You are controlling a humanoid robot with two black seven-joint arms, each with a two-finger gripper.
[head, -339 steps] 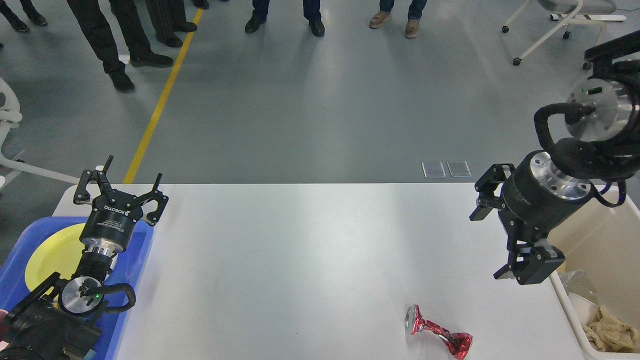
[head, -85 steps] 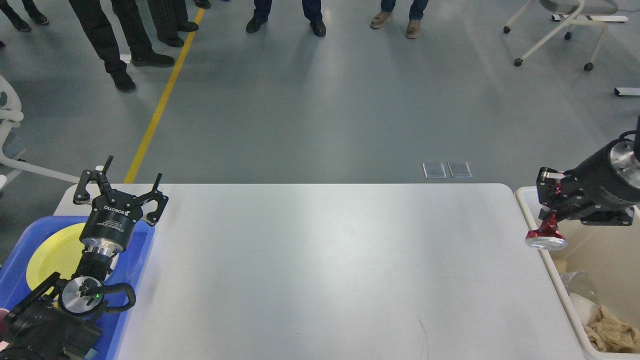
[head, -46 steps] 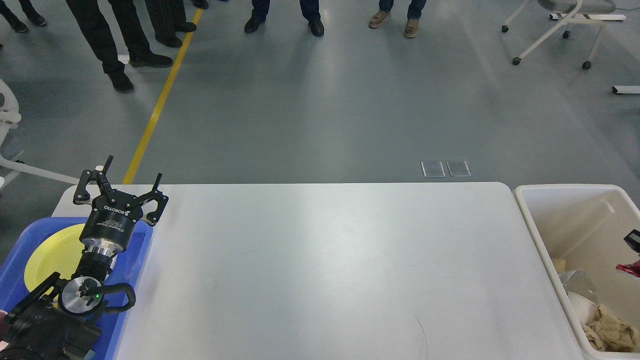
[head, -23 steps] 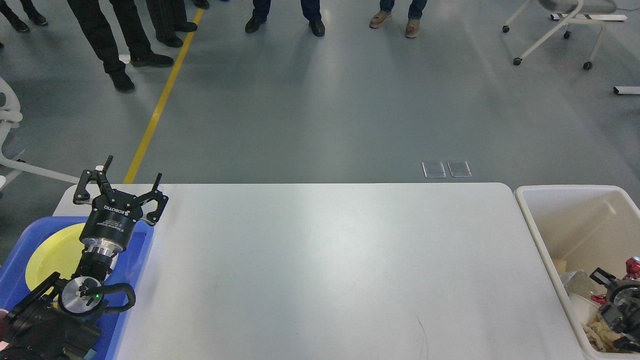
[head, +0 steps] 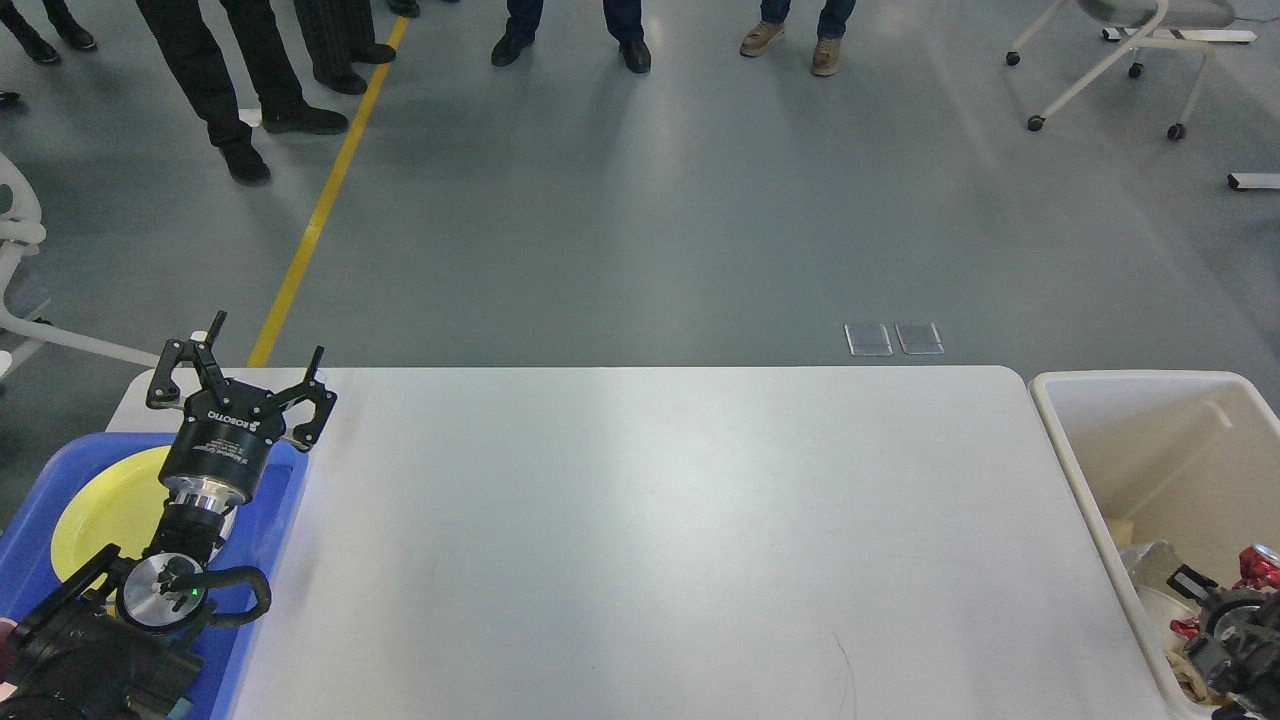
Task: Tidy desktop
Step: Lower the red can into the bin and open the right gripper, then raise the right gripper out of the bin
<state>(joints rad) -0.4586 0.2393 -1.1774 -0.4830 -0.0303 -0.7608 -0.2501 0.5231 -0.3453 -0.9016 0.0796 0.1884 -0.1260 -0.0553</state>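
Observation:
The white desktop (head: pixel 650 520) is bare apart from a thin dark hairline near its front edge. My left gripper (head: pixel 262 345) is open and empty, held over the desktop's far left corner above the blue tray (head: pixel 282 500). My right gripper (head: pixel 1222 625) shows only in part at the bottom right, low inside the beige bin (head: pixel 1075 460). Its fingers cannot be told apart. A crushed red can (head: pixel 1258 562) lies in the bin right beside it; whether it is held cannot be told.
The blue tray holds a yellow plate (head: pixel 100 510). The bin also holds crumpled paper (head: pixel 1195 670) and foil (head: pixel 1150 562). Several people (head: pixel 210 70) stand on the floor beyond the desktop, and a wheeled chair (head: pixel 1120 60) stands at the far right.
My right gripper carried the red can off the desktop, swung out of view to the right and came down into the bin. The can is now in the bin. The left arm has not moved.

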